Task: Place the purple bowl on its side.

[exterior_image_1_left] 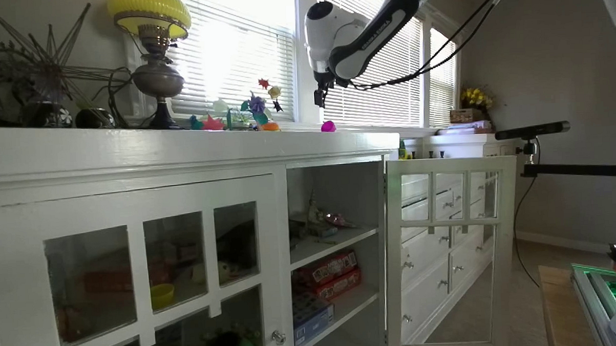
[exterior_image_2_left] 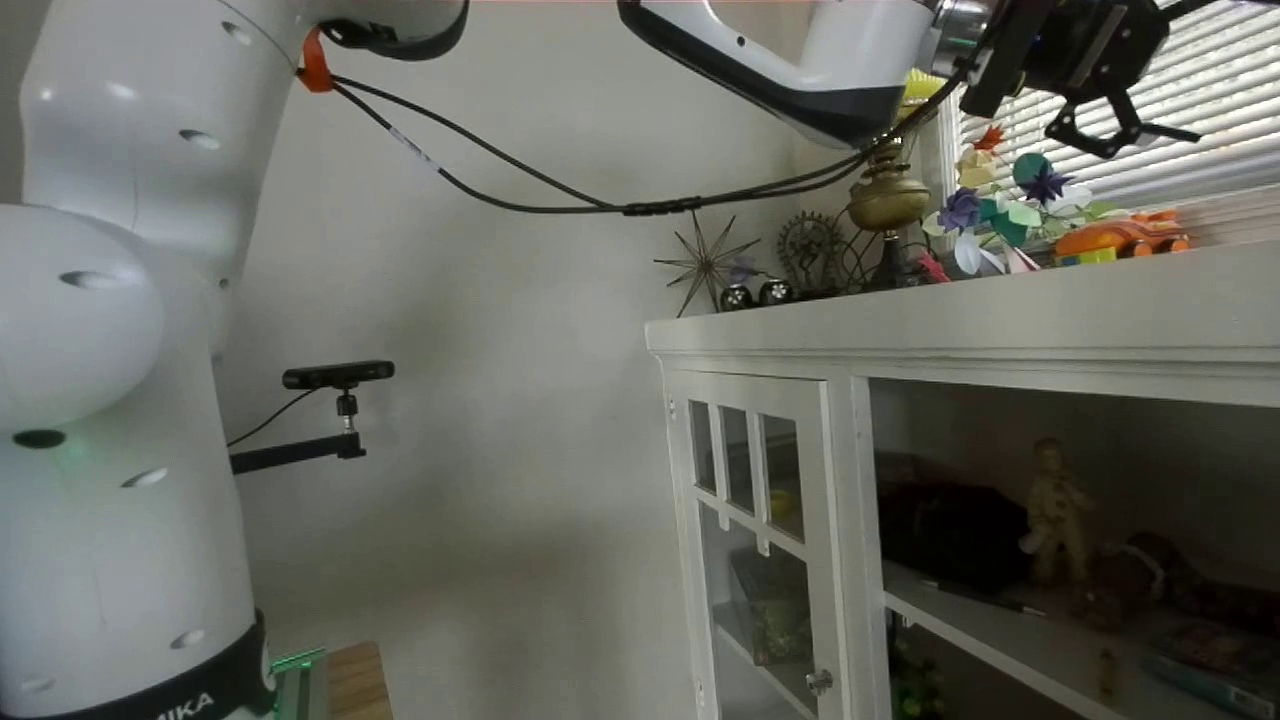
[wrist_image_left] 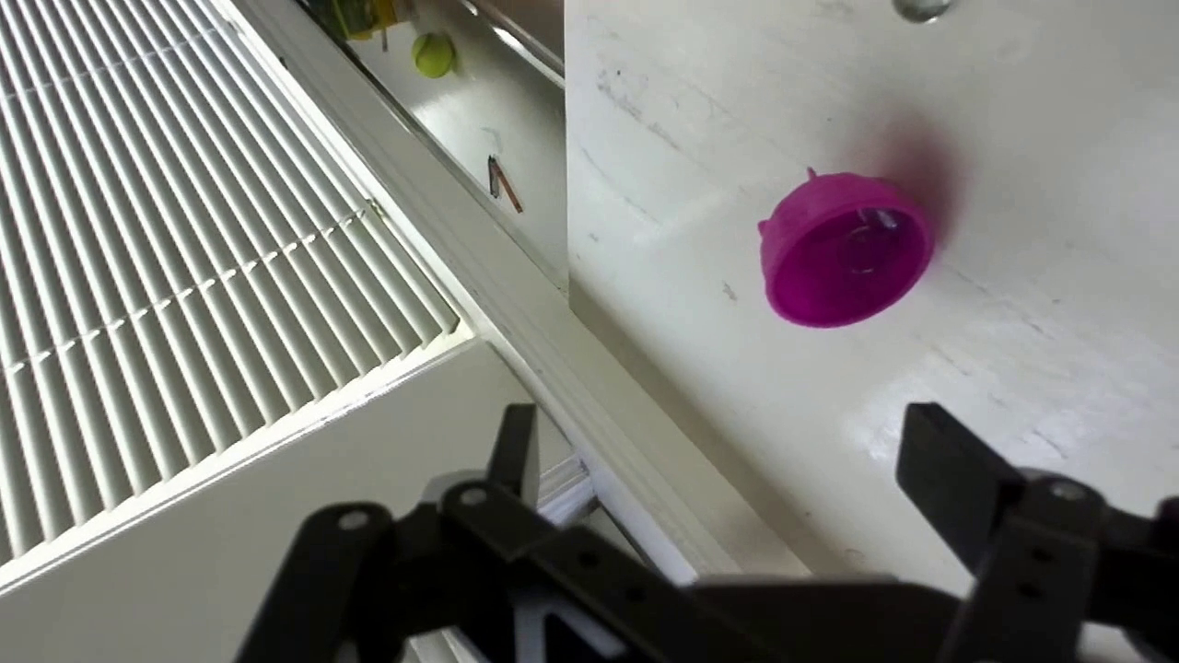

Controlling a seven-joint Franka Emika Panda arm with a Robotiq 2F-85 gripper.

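Hovering above the white cabinet top [wrist_image_left: 677, 212], the gripper [wrist_image_left: 718, 451] has its jaws wide apart — holding nothing — with the purple bowl [wrist_image_left: 852, 262] resting below, well clear.

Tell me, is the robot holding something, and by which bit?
Nothing is held: the gripper is open and empty, and the purple bowl is apart from it, on the white cabinet top.
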